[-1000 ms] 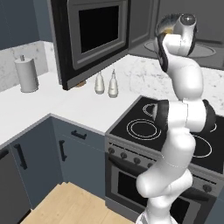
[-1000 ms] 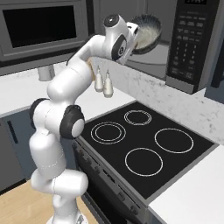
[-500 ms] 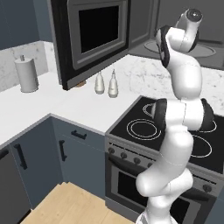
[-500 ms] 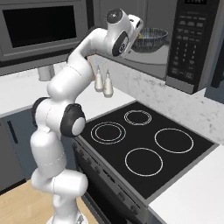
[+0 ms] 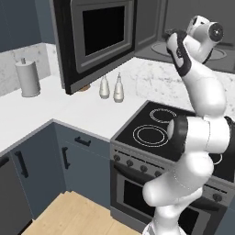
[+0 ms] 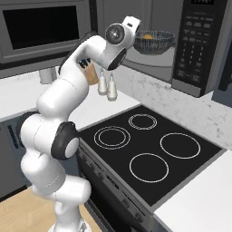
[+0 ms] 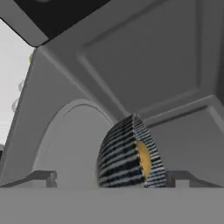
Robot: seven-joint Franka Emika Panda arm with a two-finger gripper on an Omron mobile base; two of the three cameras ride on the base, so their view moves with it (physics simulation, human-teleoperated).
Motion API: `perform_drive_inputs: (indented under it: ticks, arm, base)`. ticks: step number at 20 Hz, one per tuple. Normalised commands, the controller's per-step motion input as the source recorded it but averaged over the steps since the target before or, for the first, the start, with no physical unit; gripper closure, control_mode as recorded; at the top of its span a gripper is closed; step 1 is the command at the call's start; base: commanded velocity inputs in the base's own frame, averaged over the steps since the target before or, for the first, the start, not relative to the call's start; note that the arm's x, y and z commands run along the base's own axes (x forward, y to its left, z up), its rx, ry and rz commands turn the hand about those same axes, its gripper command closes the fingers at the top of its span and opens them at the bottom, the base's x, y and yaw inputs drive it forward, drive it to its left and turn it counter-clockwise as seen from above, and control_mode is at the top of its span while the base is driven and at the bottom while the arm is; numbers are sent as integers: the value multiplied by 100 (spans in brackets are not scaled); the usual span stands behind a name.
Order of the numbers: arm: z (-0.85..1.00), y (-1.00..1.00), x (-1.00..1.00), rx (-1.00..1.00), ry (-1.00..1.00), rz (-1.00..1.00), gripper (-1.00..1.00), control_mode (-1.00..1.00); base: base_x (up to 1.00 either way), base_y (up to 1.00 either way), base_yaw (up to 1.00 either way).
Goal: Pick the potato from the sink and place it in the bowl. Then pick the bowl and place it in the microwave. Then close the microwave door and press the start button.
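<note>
Standing open above the counter, the microwave (image 6: 181,45) is the biggest thing here, its control panel on the right and its cavity to the left of that. The microwave door (image 5: 98,39) hangs swung out to the left, its black window facing the room. Below lies the black stove (image 6: 149,149) with four ring burners, and two pale shakers (image 5: 111,87) stand on the white counter (image 5: 59,114) far left of it, with a paper-towel roll (image 5: 26,79) farther left still. The bowl (image 6: 155,41) sits inside the microwave on the pale turntable plate (image 7: 70,144), and the potato (image 6: 147,35) lies in it as a small orange patch. The gripper (image 7: 112,177) is spread wide, a finger (image 7: 41,177) on each side of the bowl and seemingly clear of it, though the contact is hard to judge. A second ago the bowl was pressed close against the hand at the cavity mouth with the fingers closed on it; now it rests deeper in, apart from the hand, and the jaws have sprung open.
</note>
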Motion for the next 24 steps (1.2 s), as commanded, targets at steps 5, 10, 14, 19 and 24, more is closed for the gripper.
perform_drive_inputs:
  ticks: [5,10,14,19,24]
  arm:
    - [18,43,-100,0,-28,14,-100,-100]
    - [49,30,-100,-2,-6,3,-100,-100]
    - [41,7,-100,-10,-10,4,-100,-100]
    - [38,2,-100,-6,-2,9,-100,-100]
    - [34,22,-100,0,2,2,-100,-100]
  base:
    - [0,0,0]
    - [0,0,0]
    - [0,0,0]
    - [0,0,0]
    - [0,0,0]
